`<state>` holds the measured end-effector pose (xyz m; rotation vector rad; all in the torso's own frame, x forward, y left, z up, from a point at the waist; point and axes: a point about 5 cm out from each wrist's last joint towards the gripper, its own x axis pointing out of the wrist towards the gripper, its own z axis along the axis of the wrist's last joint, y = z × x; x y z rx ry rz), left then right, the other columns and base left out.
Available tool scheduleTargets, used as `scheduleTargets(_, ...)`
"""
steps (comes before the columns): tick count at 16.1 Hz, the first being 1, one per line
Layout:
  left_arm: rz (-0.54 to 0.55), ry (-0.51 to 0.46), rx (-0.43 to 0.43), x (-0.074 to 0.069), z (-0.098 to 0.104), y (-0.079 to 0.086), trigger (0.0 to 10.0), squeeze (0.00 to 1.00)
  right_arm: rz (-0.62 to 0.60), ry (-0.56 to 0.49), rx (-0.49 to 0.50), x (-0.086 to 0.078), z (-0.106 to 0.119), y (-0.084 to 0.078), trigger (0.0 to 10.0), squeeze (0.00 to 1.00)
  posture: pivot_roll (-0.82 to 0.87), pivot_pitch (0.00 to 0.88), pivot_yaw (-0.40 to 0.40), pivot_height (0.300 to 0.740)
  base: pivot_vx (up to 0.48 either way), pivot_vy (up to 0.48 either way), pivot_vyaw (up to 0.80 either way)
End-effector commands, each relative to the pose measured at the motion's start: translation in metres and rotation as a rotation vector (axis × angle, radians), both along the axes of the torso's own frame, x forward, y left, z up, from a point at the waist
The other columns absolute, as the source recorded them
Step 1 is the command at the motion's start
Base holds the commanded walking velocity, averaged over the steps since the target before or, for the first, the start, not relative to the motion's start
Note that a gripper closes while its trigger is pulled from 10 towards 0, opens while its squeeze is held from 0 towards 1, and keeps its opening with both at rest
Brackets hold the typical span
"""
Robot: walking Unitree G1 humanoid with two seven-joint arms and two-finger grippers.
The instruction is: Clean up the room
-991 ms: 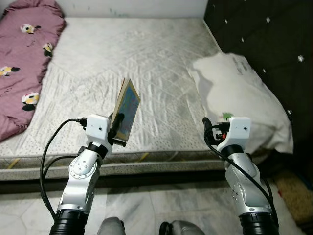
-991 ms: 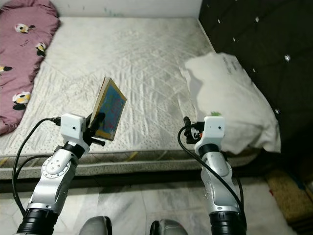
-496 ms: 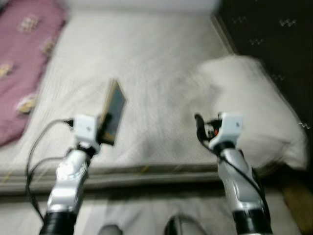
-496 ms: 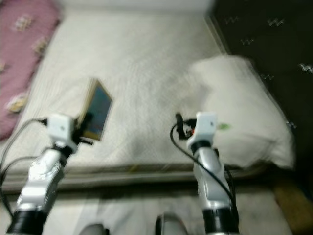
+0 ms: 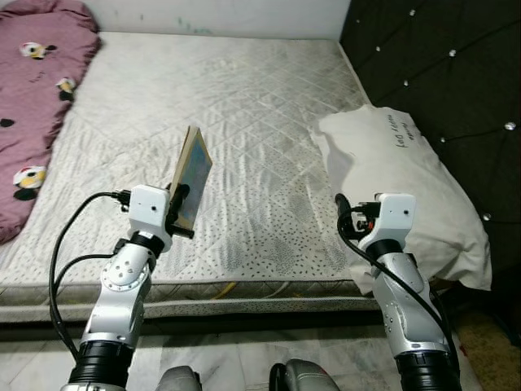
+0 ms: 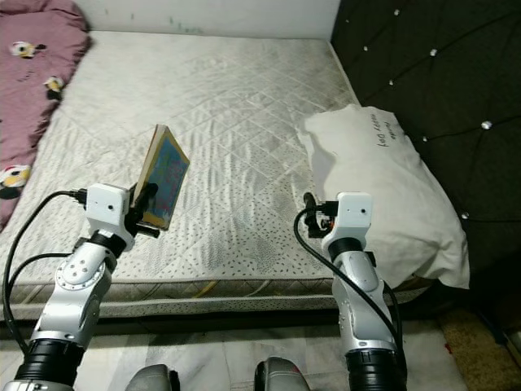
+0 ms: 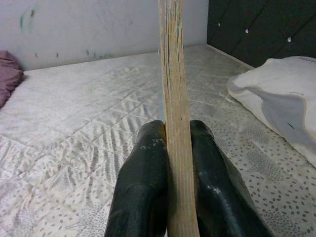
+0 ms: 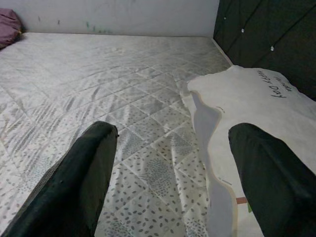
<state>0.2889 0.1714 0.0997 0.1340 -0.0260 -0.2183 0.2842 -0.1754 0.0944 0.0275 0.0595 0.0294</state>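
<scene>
Left eye view: left gripper (image 7: 170, 148) clamps a thin book (image 5: 191, 177), colourful cover, pale worn page edge, upright above the quilted white mattress (image 5: 244, 106) near its front edge. Right gripper (image 8: 173, 163) spread wide, empty, beside the white pillow (image 5: 399, 183). Maroon, cartoon-print blanket (image 5: 37, 98) far left

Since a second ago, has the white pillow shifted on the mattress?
No. The white pillow sits by the dark tufted headboard on the quilted mattress as before; the whole picture shifted, so the camera moved.
</scene>
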Motion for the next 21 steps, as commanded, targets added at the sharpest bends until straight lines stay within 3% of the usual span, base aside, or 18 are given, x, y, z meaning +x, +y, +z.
scheduleTargets(1,-0.018,-0.036,0.001,0.001,0.006,-0.003,10.0,0.00,-0.006,-0.001,-0.005,0.000,0.000,-0.002,10.0,0.00,-0.04,0.088,-0.042,0.740,0.000,-0.292,0.00)
scheduleTargets(6,-0.026,-0.037,-0.007,0.001,0.006,-0.005,10.0,0.00,-0.002,-0.001,-0.011,0.000,0.000,-0.002,10.0,0.00,-0.04,0.086,-0.042,0.740,0.000,-0.214,0.00)
scheduleTargets(15,-0.032,-0.033,-0.010,0.000,0.005,-0.005,10.0,0.00,-0.003,0.002,-0.026,0.000,-0.001,-0.003,10.0,0.00,-0.03,0.084,-0.044,0.740,0.000,-0.456,0.00)
scheduleTargets(21,0.078,0.055,-0.077,-0.019,-0.016,0.016,10.0,0.00,-0.008,0.014,-0.036,-0.008,-0.004,-0.012,10.0,0.00,-0.04,0.094,-0.050,0.740,0.000,0.000,0.00)
